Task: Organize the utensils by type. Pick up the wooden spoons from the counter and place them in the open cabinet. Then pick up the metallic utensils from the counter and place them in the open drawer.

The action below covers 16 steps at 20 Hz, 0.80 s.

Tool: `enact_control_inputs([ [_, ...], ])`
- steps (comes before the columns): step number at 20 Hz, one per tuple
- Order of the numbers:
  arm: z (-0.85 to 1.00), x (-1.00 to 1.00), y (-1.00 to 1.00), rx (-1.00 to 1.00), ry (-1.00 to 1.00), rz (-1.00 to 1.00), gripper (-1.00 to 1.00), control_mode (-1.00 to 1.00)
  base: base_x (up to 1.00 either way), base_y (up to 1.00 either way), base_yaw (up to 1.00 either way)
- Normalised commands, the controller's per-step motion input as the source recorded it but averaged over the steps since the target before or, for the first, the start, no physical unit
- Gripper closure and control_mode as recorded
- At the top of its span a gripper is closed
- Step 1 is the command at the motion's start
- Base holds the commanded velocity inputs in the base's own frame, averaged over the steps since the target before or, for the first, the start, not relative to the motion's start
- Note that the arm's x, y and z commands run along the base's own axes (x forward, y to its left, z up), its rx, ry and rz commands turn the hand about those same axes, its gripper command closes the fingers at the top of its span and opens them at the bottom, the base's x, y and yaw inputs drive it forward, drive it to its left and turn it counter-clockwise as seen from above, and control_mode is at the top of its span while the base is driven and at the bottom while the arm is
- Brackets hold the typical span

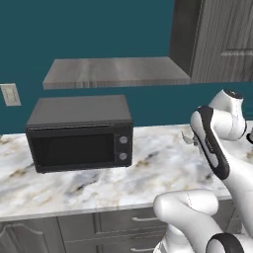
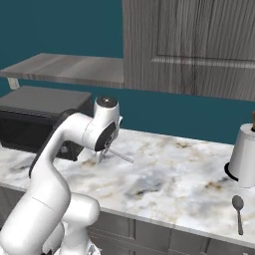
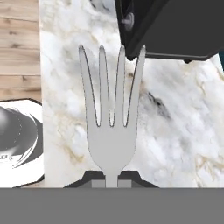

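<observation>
— Where is the fork (image 3: 110, 127) right now?

— In the gripper (image 3: 111, 180). In the hand view its two dark tips are pinched on the neck of the fork just below the head, and the four tines stick straight out ahead of the hand, above the counter (image 3: 175, 131).

— Can you see that from the base cameras too?

— Partly. In the right base view the fork (image 2: 119, 156) shows as a thin silver bar slanting out from under the hand, clear of the marble. The hand sits to the right of the microwave (image 2: 35, 122). In the left base view the arm covers most of it, and only a small grey bit shows at the wrist, beside the forearm.

— What else is on the counter (image 2: 169, 174)?

— A metal spoon (image 2: 238, 211) lies near the front edge on the far right in the right base view, with a white canister (image 2: 245, 155) standing behind it. The microwave (image 1: 81, 132) stands at the left, under a grey shelf (image 1: 113, 71).

— And the cabinet (image 2: 189, 45)?

— It hangs on the wall above the counter, dark grey with wood grain. From these angles I cannot tell what lies inside it.
</observation>
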Motion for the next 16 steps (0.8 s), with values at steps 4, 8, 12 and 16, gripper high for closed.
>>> enact_control_inputs([
  [4,0.15,-0.12,0.62,-0.13,0.0,0.07,1.0,-1.0,0.0,0.0,0.0],
  [8,0.02,-0.02,0.35,-0.12,0.0,0.0,1.0,-1.0,0.0,0.0,0.0],
  [12,0.0,0.0,0.01,-0.01,0.0,0.0,1.0,1.0,0.0,0.0,0.0],
  [16,0.0,0.0,0.0,0.0,0.0,0.0,1.0,1.0,-0.57,0.09,0.06],
])
